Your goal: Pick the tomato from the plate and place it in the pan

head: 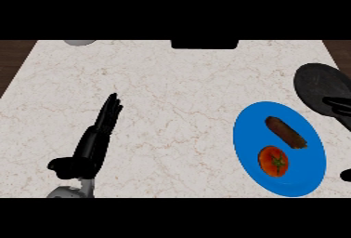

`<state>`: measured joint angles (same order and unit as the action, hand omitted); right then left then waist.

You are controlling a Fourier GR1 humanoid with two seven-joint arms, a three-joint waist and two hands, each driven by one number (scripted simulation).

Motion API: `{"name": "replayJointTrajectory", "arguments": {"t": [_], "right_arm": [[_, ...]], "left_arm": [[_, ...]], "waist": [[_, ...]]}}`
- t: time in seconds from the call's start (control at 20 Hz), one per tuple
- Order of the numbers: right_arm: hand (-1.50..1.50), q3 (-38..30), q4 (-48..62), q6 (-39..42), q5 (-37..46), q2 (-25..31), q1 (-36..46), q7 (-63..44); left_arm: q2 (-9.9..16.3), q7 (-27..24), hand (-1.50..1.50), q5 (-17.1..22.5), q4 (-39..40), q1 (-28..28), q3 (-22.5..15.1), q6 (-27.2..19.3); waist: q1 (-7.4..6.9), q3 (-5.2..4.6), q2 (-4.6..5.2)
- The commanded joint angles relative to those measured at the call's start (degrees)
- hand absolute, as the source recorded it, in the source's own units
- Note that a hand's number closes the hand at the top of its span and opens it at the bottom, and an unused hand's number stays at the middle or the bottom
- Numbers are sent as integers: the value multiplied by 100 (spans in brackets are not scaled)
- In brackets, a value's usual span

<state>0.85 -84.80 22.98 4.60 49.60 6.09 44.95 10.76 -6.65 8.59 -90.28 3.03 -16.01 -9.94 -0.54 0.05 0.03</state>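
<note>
Head view: tomato [273,161] sitting on the blue plate [247,139], pan [321,86] lying just beyond.

Tomato is resting stem-side up, round, no clear long axis, beside a brown sausage [285,132] running diagonally. Left hand [96,139] is held above the counter [171,93], fingers straight, released, holding nothing. Right hand [339,108] is showing at the right edge; fingers cannot tell.

A brown sausage-shaped item [286,132] lies aslant; behind, a black block [204,44] and a grey object [81,42] line the marbled bench's [178,102] far edge
</note>
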Motion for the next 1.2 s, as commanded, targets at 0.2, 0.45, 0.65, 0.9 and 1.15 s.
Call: {"name": "replayJointTrajectory", "arguments": {"t": [0.2,0.45,0.65,0.9,1.15], "right_arm": [[-150,1069,-612,-373,1898,286,112,-304],[-150,1745,-641,-1075,3250,-227,125,-789],[-150,2065,-712,-1094,3915,-585,-73,-1196],[-150,1847,-631,-709,4212,-1032,30,-1343],[-150,1450,-483,-857,4581,-1303,-274,-990]], "left_arm": [[-76,-283,0,-96,137,-169,-43,96],[24,-71,0,-66,-172,-270,50,134],[-34,106,0,-55,-59,-13,209,178],[-225,339,0,-270,-13,143,272,149],[-269,-209,0,-239,212,-132,523,530]], "waist": [[0,-9,-2],[-37,-5,-5],[24,-5,-5],[48,-5,-4],[51,-5,-5]]}}
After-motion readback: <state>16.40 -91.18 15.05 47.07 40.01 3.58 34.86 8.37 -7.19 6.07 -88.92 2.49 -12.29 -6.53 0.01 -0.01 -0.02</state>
